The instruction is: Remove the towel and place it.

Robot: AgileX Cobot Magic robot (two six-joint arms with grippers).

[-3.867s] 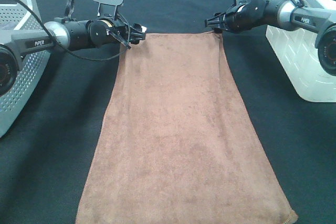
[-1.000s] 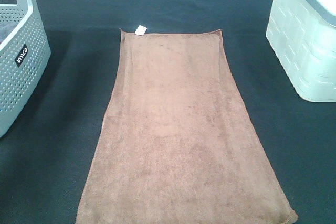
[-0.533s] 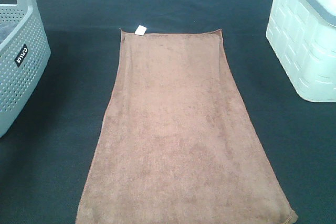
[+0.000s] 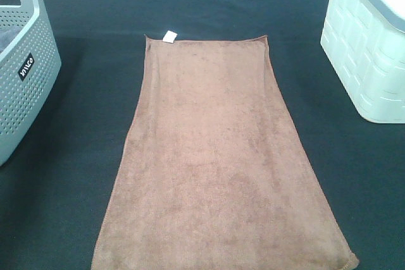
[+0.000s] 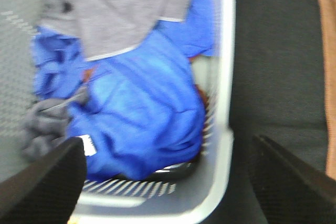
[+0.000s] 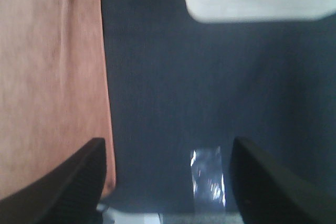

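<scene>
Black-clothed worktop (image 4: 82,156) carries the large brown terry towel (image 4: 218,156), flat, centred. Both my arms have withdrawn since release; left jaws (image 5: 168,182) and right jaws (image 6: 168,177) stand open, empty. Placement appears complete.

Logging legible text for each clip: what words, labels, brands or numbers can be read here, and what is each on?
"MIVLCO", as best it reads: small black label on the grey perforated basket; the letters are small, so the spelling is uncertain.
White tag on the brown towel: too small to read.
White tag on the blue fabric in the basket: blurred, unreadable.
</scene>
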